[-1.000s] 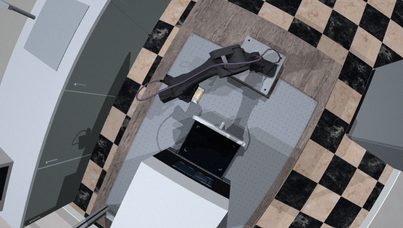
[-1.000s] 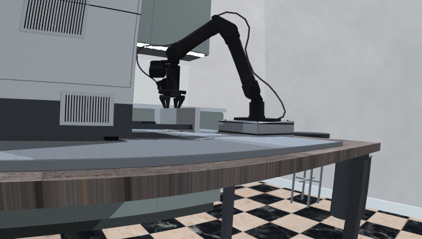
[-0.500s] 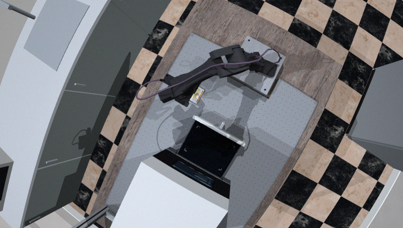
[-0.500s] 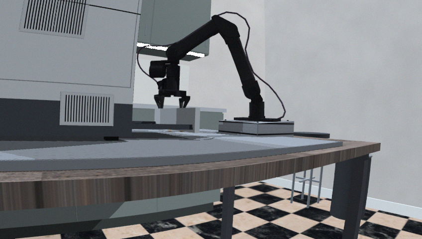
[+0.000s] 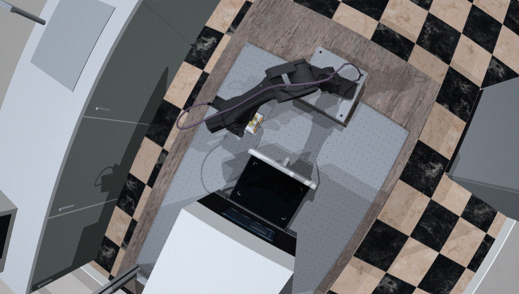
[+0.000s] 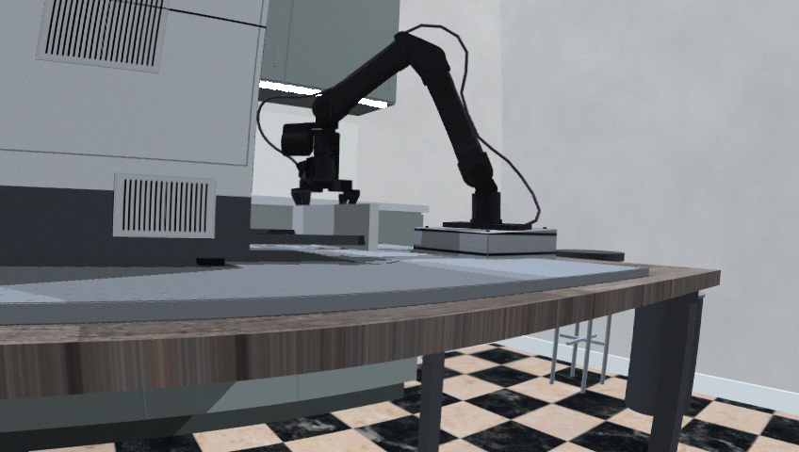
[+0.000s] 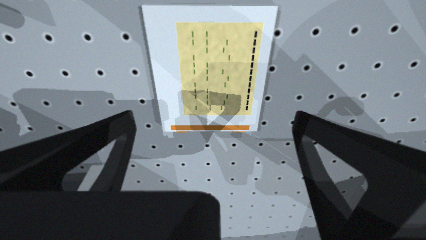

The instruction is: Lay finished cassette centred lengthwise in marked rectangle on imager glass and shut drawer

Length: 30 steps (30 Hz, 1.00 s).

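The cassette FINISHED point(image 7: 210, 67) is a clear plate with a yellow gel, dashed lanes and an orange strip at its near end. It lies flat on the perforated mat, and in the top view point(image 5: 253, 122) it sits just beyond the drawer's front. My gripper point(image 7: 214, 119) is open wide and empty, hovering above the mat just short of the cassette's orange end. It shows from the side point(image 6: 325, 196) above the drawer front. The imager IM point(image 5: 218, 255) is a white box with its drawer pulled out. The dark glass point(image 5: 267, 191) with four corner marks is bare.
The drawer's white front panel with a small handle point(image 5: 282, 168) stands between the cassette and the glass. The arm's base plate point(image 5: 336, 85) is at the far end of the mat. A purple cable point(image 5: 189, 118) loops off the arm over the table's left edge.
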Motion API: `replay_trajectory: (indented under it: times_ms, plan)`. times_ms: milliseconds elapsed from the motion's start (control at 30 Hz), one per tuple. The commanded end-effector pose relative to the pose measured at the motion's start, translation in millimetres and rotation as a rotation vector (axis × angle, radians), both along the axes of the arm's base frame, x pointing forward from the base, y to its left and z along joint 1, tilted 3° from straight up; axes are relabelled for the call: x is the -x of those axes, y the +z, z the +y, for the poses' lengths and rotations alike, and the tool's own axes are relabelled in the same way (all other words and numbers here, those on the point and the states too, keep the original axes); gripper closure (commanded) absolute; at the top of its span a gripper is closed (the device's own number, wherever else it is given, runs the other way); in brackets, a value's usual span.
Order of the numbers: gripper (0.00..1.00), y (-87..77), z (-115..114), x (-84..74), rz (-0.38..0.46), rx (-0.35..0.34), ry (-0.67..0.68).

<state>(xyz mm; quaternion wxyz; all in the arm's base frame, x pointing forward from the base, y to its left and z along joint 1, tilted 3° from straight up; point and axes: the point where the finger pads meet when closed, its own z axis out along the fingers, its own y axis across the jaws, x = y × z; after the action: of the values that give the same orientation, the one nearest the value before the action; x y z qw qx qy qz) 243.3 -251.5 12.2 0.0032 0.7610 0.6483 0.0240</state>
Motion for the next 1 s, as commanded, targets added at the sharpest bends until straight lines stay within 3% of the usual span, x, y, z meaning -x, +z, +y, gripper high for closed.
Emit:
replay_trajectory:
  times_ms: [0, 33, 100, 500, 567, 600, 667, 967]
  plan:
    - [0.00, -2.3, -6, -1.2, -0.008, 0.020, -0.013]
    - [0.00, 4.3, -7, -2.5, -0.024, 0.037, -0.013]
    - [0.00, -7.9, -4, 0.1, -0.003, 0.014, -0.013]
    - [0.00, -22.8, -4, -3.8, -0.007, 0.018, -0.007]
    - [0.00, -22.8, -4, -3.8, -0.007, 0.018, -0.007]
    - [0.00, -14.6, -9, -8.8, -0.028, 0.042, -0.006]
    - [0.00, -27.9, -3, -3.5, -0.003, 0.014, -0.005]
    - [0.00, -35.5, -7, -9.5, -0.015, 0.028, -0.002]
